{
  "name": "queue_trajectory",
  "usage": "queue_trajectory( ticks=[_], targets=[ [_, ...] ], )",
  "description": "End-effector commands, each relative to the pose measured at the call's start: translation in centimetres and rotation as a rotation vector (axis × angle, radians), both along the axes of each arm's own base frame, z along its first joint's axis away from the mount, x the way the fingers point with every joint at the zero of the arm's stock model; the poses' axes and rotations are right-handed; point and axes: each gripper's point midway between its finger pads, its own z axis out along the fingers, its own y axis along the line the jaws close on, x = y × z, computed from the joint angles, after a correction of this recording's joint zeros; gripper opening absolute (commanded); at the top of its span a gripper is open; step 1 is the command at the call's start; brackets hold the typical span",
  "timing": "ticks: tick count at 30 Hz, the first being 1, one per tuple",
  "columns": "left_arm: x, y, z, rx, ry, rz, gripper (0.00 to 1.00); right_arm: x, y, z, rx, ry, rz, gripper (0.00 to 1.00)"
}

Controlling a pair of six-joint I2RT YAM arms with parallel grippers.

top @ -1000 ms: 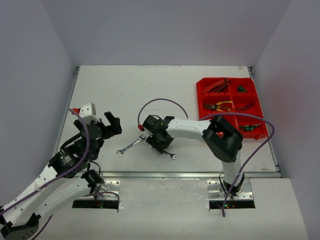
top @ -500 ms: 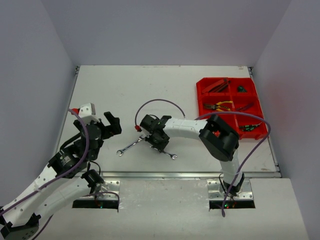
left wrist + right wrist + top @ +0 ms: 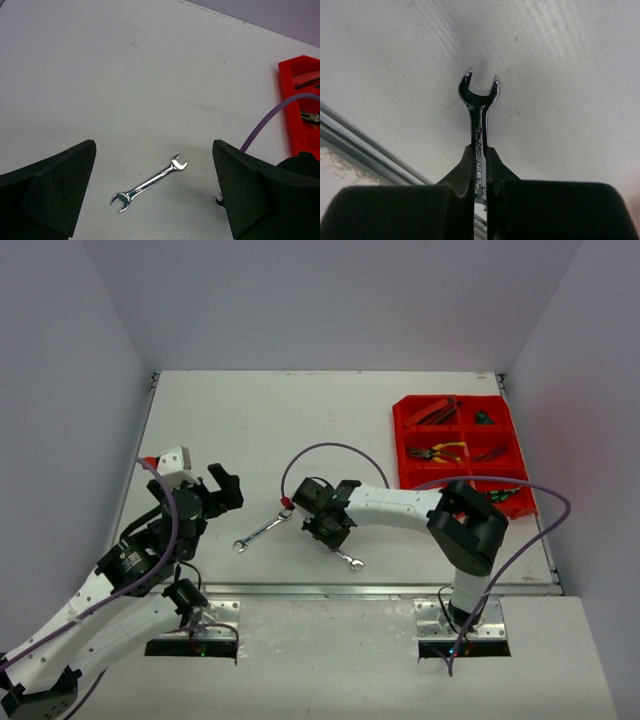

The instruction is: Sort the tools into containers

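Note:
In the right wrist view my right gripper (image 3: 479,155) is shut on the shank of a silver wrench (image 3: 479,102), held on edge with its open end pointing away over the white table. From above, that gripper (image 3: 335,537) is at the table's middle front and the wrench's end (image 3: 350,561) sticks out below it. A second silver wrench (image 3: 262,530) lies flat to its left. My left gripper (image 3: 154,150) hangs open above this loose wrench (image 3: 150,182), without touching it. The red tray (image 3: 462,455) stands at the far right with several tools inside, among them yellow-black pliers (image 3: 436,452).
A purple cable (image 3: 330,448) arcs over the table behind the right wrist. The metal rail at the table's front edge (image 3: 365,150) runs just below the held wrench. The tray's left wall (image 3: 292,100) shows at the right of the left wrist view.
My right gripper has shut on the wrench near the front edge and shifted a little to the right with it. The left arm and the loose wrench have not moved.

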Motion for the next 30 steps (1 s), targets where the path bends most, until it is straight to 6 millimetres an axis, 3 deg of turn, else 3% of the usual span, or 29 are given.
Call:
queue_trajectory(
  ticks=[1,5,7,11,14,18,20,25,28,30],
  targets=[
    [0.3,-0.2,1.7,-0.03,-0.041,-0.002,1.0,2.3,0.3,3.6,0.065,-0.14,-0.072,0.0],
    [0.3,-0.3,1.6,-0.027,-0.037,-0.005,1.0,4.2,-1.0,6.2,0.105,-0.22,-0.169,0.0],
    [0.3,-0.4,1.6,-0.027,-0.038,-0.009,1.0,6.4,-2.7,7.7,0.132,-0.262,-0.247,0.0],
    [0.3,-0.4,1.6,-0.03,-0.039,-0.013,1.0,12.5,-9.1,12.9,0.256,-0.423,-0.549,0.0],
    [0.3,-0.4,1.7,-0.033,-0.043,-0.015,1.0,15.4,-13.4,16.6,0.432,-0.54,-0.751,0.0],
    [0.2,-0.6,1.8,-0.04,-0.046,-0.026,1.0,18.4,-20.2,19.2,0.499,-0.686,-1.011,0.0],
    [0.2,-0.7,1.7,-0.039,-0.044,-0.031,1.0,19.4,-23.4,19.4,0.487,-0.724,-1.147,0.0],
    [0.1,-0.6,1.8,-0.045,-0.048,-0.032,1.0,18.7,-27.7,18.7,0.53,-0.798,-1.428,0.0],
    [0.0,-0.6,2.0,-0.053,-0.057,-0.035,1.0,17.3,-29.0,17.1,0.554,-0.833,-1.551,0.0],
    [0.0,-0.7,2.0,-0.053,-0.059,-0.039,1.0,16.0,-30.0,14.5,0.549,-0.836,-1.642,0.0]
  ],
)
